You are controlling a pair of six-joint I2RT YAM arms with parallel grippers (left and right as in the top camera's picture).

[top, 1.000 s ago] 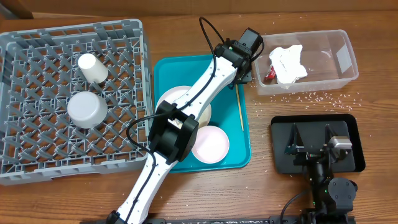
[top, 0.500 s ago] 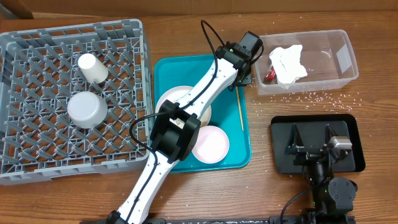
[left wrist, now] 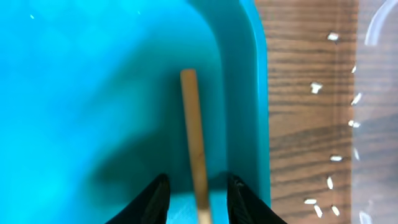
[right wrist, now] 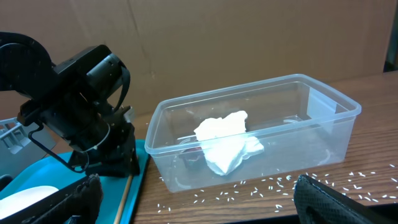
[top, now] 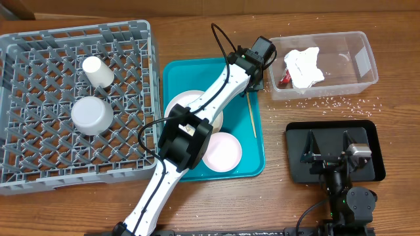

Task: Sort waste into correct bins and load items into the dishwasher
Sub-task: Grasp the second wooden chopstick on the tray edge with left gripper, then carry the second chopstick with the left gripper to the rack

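Black tray [top: 296, 164] lies nearest on the right. The right gripper [top: 329, 139] rests over it on a folded arm, its fingers spread wide and holding nothing.

Left of it is the teal serving tray [top: 190, 75]. It carries a white shallow bowl [top: 222, 152], a dinner plate [top: 180, 105] and a chopstick [top: 254, 118] along its right rim. Further left, the dish rack [top: 65, 180] holds a white bowl [top: 92, 115] and a cup [top: 98, 71].

The left arm runs diagonally from the near edge over the plate, hiding the plate's middle. The left gripper [left wrist: 198, 180] points down at the tray's far right corner, fingers part open on either side of the chopstick [left wrist: 194, 124], with gaps on both sides.

Rice grains [top: 328, 101] dot the table beyond. Farthest is the clear tub [top: 367, 52], with a napkin [top: 303, 65] and a wrapper [top: 283, 80] inside.
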